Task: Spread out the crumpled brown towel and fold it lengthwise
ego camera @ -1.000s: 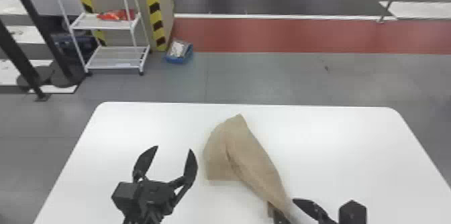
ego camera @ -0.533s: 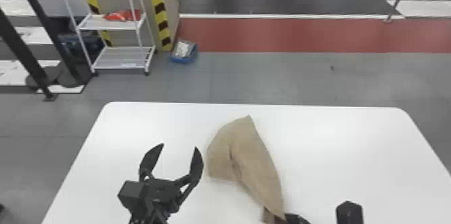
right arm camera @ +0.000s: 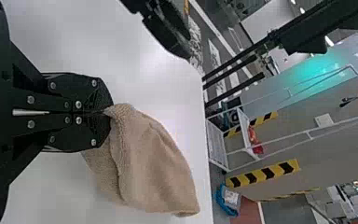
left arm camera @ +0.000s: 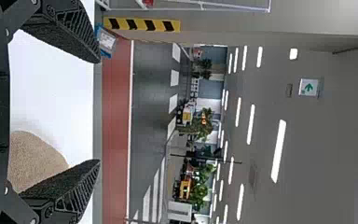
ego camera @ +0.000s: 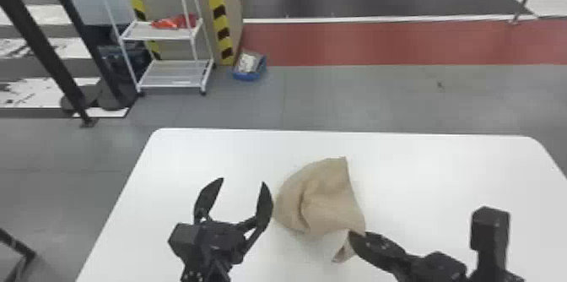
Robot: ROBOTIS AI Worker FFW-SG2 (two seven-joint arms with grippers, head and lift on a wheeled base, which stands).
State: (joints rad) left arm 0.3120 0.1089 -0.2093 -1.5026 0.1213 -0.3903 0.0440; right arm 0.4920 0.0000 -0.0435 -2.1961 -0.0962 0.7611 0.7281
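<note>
On the table (ego camera: pixel 443 175), nubby towel (ego camera: pixel 331 203)

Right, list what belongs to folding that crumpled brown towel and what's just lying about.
For the job:
crumpled brown towel
white round-cornered table beneath it
black right gripper, shut on the towel
black left gripper, open above the table

Just lying about:
white two-shelf rack
red packet on its upper shelf
blue container on the floor
</note>
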